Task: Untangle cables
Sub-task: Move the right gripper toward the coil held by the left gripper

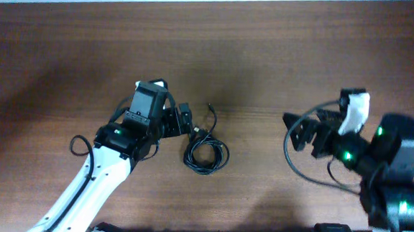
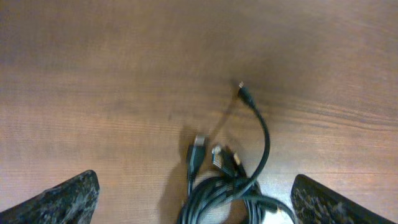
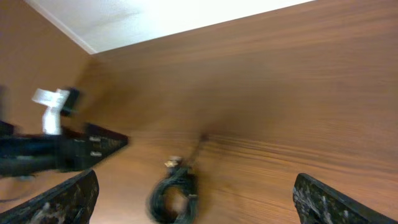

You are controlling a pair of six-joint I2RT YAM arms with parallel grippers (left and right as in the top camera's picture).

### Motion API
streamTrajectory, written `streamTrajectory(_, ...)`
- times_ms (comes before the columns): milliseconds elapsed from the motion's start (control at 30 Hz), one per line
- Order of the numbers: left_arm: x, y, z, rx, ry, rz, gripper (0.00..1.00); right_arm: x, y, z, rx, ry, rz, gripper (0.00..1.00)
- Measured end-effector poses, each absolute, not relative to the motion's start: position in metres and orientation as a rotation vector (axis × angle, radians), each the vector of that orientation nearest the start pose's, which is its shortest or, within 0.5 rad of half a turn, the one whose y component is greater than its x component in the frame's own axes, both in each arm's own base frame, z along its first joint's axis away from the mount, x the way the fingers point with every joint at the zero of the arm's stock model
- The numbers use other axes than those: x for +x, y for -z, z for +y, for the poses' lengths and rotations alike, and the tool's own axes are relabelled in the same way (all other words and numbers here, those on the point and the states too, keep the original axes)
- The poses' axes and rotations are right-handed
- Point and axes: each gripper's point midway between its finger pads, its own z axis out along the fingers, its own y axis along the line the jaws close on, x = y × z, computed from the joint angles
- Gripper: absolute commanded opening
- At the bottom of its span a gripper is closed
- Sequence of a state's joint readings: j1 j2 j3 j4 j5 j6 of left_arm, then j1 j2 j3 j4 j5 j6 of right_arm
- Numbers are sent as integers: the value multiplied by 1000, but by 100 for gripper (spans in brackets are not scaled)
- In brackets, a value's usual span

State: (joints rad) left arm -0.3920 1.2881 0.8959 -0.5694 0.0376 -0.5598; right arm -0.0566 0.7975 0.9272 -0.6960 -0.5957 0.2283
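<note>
Cables (image 1: 206, 154): one knotted coil on worktop (image 1: 269, 48), just ahead of left claw (image 1: 182, 119), which is spread and empty. Right claw (image 1: 300, 130) also spread, well apart from coil. Nothing separated yet; judging by this, all untangling remains.

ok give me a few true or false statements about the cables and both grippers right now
1. The cables lie as one coiled heap on the table. True.
2. The left gripper is shut on the cables. False: its jaws stand open and hold nothing.
3. The right gripper is open. True.
4. The cables lie nearer the right gripper than the left gripper. False: they lie just beside the left gripper, well apart from the right one.
5. One plug end reaches out of the heap. True.
</note>
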Motion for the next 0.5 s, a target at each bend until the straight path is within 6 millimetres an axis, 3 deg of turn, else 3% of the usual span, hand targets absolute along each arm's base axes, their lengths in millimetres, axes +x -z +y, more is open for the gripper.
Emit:
streamTrajectory(167, 283, -112, -128, -527, 436, 2681, 99, 273, -268, 113, -147, -1041, 2170, 99)
streamTrajectory(333, 255, -103, -142, -603, 456, 2782, 100, 288, -231, 122, -94, -1211, 2294, 100)
streamTrajectory(433, 238, -97, -157, -651, 481, 2825, 86, 289, -211, 125, -36, -1279, 2374, 95)
streamTrajectory(500, 226, -86, -160, -731, 461, 2845, 84, 289, -205, 125, -17, -1297, 2398, 95)
